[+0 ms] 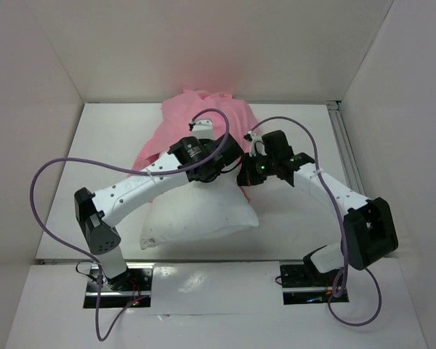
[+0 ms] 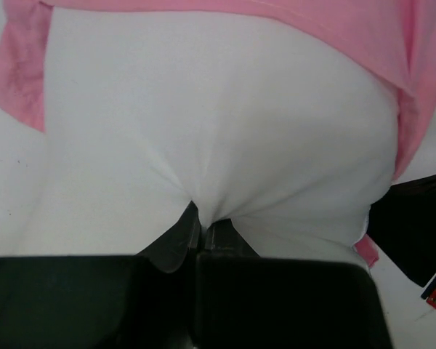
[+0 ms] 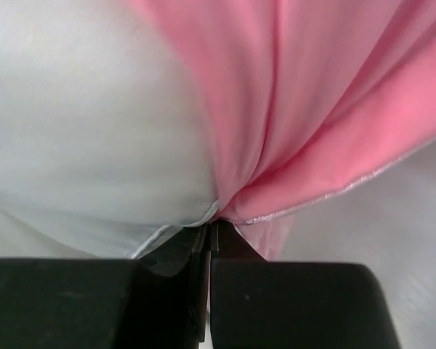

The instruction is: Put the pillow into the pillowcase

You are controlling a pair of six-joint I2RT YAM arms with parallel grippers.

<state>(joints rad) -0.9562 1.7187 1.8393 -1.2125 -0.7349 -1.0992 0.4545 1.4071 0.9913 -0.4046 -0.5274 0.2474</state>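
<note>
Plump white fabric pillow [image 1: 203,214] lies mid-table. Its far end sits under the thin, sheeny pink pillowcase [image 1: 203,120]; its near end is bare.

Left gripper [image 2: 202,224]: jaws together, pinching a fold of the pillow's cover.

Right gripper [image 3: 212,227]: jaws clamped on the pillowcase's hemmed edge. A pillow seam runs right beside them; you cannot tell if it is caught too.

Judgement: the pillow is light and soft and yields to any pinch, so you grip cover, not bulk. The case looks limp and slick; hold it at the hem or it may slip.
</note>
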